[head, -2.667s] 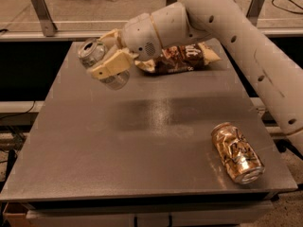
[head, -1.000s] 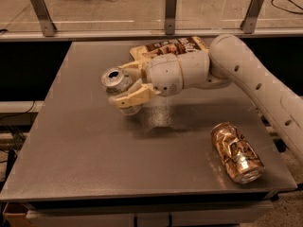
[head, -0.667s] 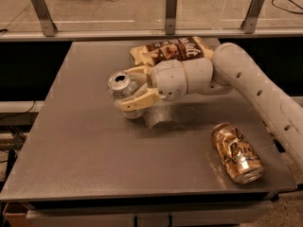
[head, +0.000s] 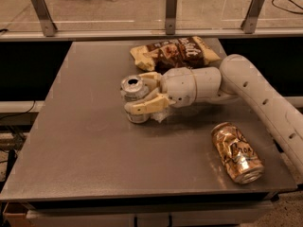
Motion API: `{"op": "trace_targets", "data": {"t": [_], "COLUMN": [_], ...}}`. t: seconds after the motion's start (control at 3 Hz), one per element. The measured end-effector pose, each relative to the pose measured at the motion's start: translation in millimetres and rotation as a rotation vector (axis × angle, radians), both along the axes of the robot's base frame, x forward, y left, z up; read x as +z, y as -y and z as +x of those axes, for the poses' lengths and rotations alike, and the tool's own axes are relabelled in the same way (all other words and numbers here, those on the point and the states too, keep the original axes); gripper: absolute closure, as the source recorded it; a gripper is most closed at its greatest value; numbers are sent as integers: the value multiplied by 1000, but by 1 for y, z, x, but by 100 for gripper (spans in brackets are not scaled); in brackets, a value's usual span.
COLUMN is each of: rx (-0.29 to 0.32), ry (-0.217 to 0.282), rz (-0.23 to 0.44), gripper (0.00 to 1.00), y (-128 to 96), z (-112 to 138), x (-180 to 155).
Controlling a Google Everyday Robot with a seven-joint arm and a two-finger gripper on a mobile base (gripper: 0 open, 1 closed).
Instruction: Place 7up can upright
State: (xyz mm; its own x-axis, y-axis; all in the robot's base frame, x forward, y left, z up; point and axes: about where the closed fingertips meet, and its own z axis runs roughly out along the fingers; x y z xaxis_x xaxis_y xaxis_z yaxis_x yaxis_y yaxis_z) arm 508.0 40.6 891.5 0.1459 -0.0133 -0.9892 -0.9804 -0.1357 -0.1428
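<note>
A: End effector (head: 138,97)?
B: Centre frame, fingers opening around the can (head: 133,86); can upright, base at the table (head: 94,150).
A: Handling?
B: Probably light, thin-walled, slick. Grip mid-body, gently.

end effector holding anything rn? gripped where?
No. The end effector, near the middle of the table, is releasing the 7up can, can upright.
</note>
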Motion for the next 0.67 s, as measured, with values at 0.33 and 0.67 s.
{"op": "trace_targets", "data": {"t": [0.33,0.67], "rx": [0,-3], "ry": [-21,-42], "rz": [-11,-25], "gripper": [37,13], "y": [11,20], "z": [-1,-1], "x": [-3,-5]}}
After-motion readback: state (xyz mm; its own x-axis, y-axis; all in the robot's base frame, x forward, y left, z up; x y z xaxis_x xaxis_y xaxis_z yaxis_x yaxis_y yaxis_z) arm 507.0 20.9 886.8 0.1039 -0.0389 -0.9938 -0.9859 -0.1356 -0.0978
